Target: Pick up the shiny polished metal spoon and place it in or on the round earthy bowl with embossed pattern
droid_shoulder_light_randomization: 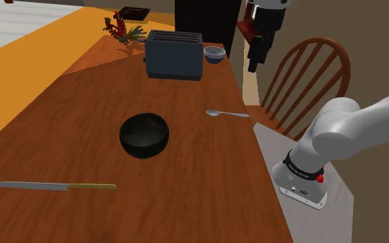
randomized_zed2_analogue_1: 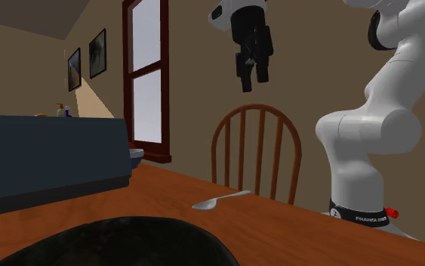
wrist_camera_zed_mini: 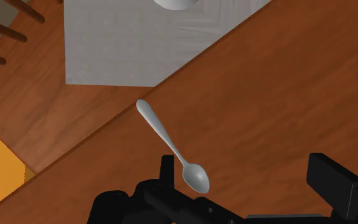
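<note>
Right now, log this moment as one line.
stage: pre-grasp | claw: open, empty, high over spoon | metal spoon: flat on wooden table, near edge | dark bowl: empty, mid-table

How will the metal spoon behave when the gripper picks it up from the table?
The spoon looks rigid, so it should not bend. Its smooth, thin handle lies flat on the table, so a grasp may slip. Near the edge, a push might slide it off.

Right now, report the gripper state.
Gripper: open, holding nothing; the spoon lies below it, untouched.
</note>
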